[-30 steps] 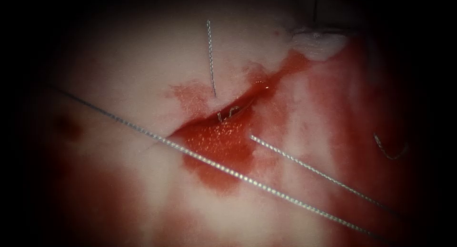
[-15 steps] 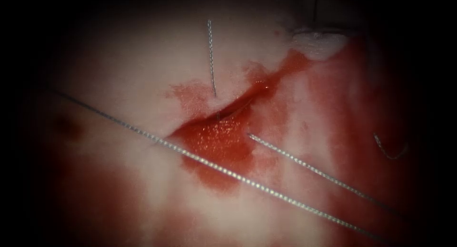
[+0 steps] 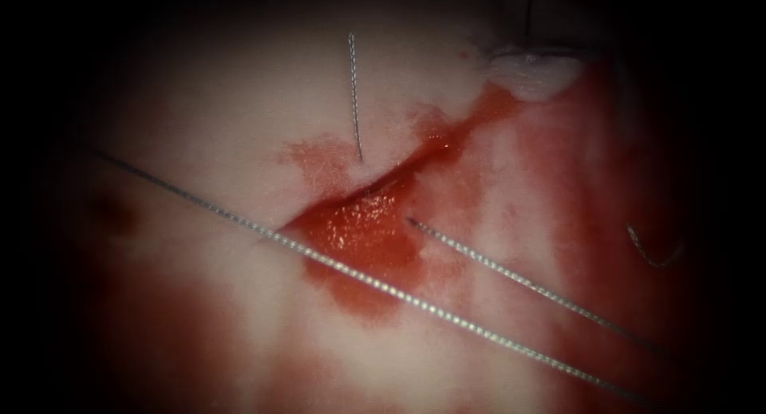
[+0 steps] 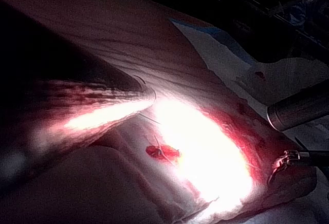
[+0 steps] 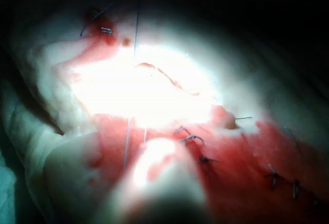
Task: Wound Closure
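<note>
Endoscope view: the tissue (image 3: 239, 103) is seen with its cut (image 3: 399, 175) running from the frame's centre toward the upper right, and red fluid (image 3: 359, 238) is pooled at its lower end. One strand of thread (image 3: 375, 282) is stretched from the left edge to the lower right across the pool. A second strand (image 3: 527, 282) leaves the pool's right margin, and a short thread end (image 3: 354, 95) stands above the cut. A small curved dark piece (image 3: 650, 254) lies well right of the cut; whether it is the needle cannot be told. In the left wrist view the right pincer (image 4: 281, 163) is seen beside the tissue edge; its state and hold cannot be told.
</note>
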